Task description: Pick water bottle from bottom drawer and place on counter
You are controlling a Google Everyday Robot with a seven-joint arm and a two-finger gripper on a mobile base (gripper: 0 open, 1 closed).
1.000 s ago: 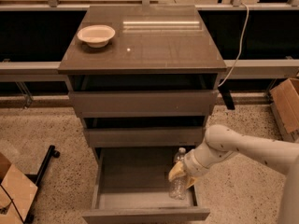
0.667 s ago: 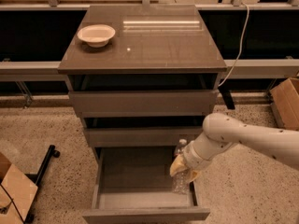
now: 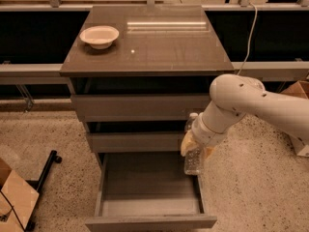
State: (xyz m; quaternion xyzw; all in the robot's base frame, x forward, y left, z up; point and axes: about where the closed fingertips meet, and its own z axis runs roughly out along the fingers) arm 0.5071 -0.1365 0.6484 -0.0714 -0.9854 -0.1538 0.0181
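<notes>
The gripper (image 3: 195,143) is clamped on the clear plastic water bottle (image 3: 193,163) above the boxy bottom drawer (image 3: 149,221).

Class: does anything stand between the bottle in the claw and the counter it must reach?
The claw holds the bottle below the front edge of the counter, which it must clear. The bowl sits at its left rear.

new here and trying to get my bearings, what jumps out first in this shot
The big white arm reaching in from the right catches the eye first. Its tool is clamped on the water bottle, holding it upright above the right side of the open bottom drawer. After that, the pale bowl at the back left of the glossy counter stands out.
</notes>
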